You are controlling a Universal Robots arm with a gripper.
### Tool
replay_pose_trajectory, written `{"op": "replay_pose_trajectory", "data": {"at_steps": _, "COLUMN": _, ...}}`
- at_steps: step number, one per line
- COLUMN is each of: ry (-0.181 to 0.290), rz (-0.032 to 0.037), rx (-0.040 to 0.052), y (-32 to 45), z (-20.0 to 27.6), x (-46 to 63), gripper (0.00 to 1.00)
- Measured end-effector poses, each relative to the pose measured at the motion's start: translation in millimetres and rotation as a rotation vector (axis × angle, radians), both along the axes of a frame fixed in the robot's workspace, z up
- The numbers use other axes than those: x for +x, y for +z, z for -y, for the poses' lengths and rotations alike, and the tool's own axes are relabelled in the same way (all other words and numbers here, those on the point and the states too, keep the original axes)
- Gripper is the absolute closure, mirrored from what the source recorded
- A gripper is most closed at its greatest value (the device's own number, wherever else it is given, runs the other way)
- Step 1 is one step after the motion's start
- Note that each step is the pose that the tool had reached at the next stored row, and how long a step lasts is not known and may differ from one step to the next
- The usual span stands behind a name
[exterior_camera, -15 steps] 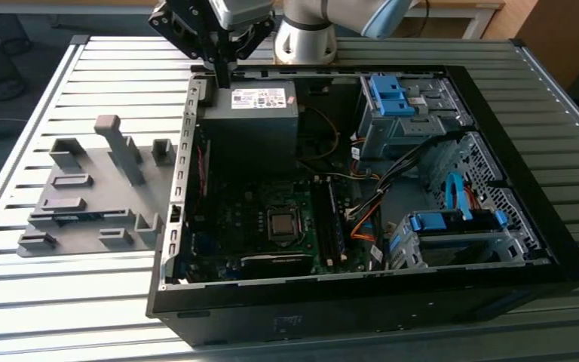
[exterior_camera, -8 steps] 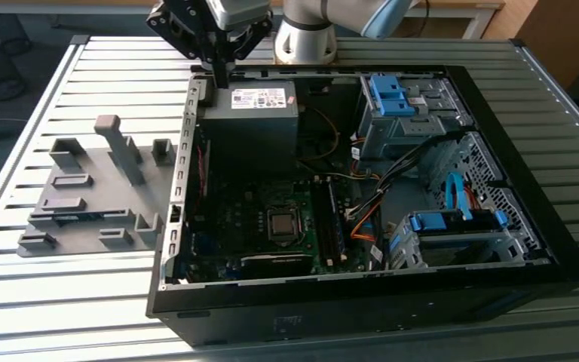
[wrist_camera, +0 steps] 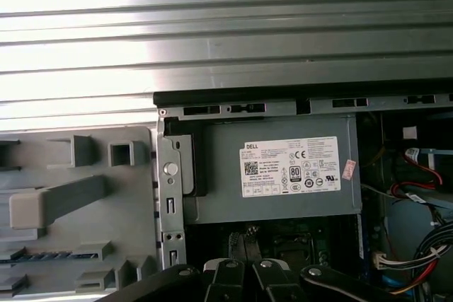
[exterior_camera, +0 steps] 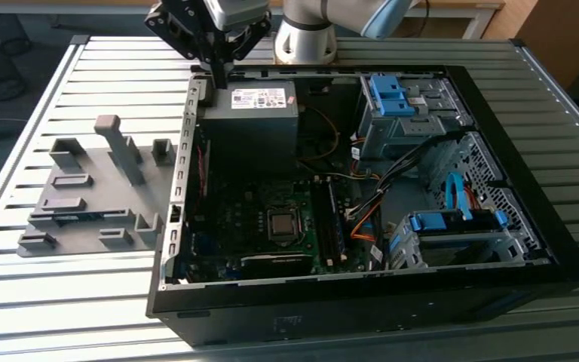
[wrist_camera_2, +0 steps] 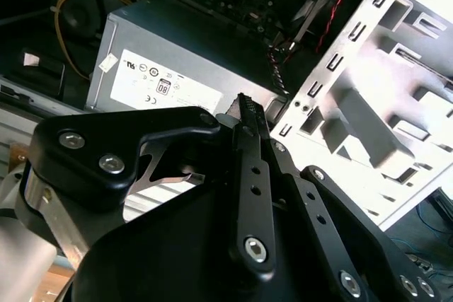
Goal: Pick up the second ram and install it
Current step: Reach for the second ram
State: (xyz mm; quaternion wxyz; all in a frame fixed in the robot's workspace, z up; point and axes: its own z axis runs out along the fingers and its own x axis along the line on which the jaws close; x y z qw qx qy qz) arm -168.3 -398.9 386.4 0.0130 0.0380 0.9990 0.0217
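**Bench.** The bench is a slatted metal top. The arm's base stands at one of its edges.

**Computer case.** The open computer case lies on its side across the middle of the bench and reaches toward the edge on the exterior view's right. The interior faces up, exposing the motherboard and the blue drive brackets.

**Fixture plate.** The grey fixture plate lies flat just beside the case, toward the bench edge on the exterior view's left. It carries several grey blocks and one tall post.

**Power supply.** The power supply sits in the case corner nearest both the arm's base and the fixture plate. Its sticker faces up.

**Gripper.** The gripper hangs over that same corner, above the case wall that borders the fixture plate, with its fingertips pointing down. In both wrist views the gripper has its fingers brought together, and nothing shows between them. It touches no part.

**Second ram.** In the first wrist view the second ram appears as a blue-green strip lying flat in a low holder on the fixture plate, near the tall post. One end is cut off by the picture's edge. It is well apart from the gripper and outside the case.
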Motion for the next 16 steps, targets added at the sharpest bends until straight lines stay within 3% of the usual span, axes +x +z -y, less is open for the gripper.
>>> {"op": "replay_pose_trajectory", "data": {"at_steps": 16, "ry": 0.000, "rz": 0.0000, "rx": -0.0001, "y": -0.2, "z": 0.0, "x": -8.9, "gripper": 0.89}}
